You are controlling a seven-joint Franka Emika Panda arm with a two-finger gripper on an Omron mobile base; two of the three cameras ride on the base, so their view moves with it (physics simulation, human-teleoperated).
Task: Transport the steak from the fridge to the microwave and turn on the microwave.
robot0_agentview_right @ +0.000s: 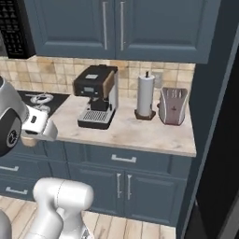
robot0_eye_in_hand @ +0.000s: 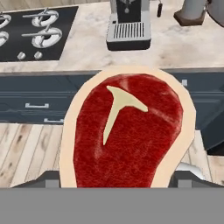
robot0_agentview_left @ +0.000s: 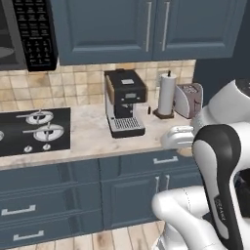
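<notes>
My fingers are clamped on the steak (robot0_eye_in_hand: 127,135), which sits between them at the bottom of the hand view, out over the floor in front of the counter (robot0_agentview_left: 88,134). Far left I see the microwave (robot0_agentview_left: 27,31) above the stovetop (robot0_agentview_left: 34,129), then the coffee machine (robot0_agentview_left: 124,102), paper towel roll (robot0_agentview_left: 167,93) and toaster (robot0_agentview_right: 173,106) rightward.

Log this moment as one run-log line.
stage: carrying to microwave | pincer: shut on steak | steak: in front of counter edge | microwave: upper left, door state unclear
</notes>
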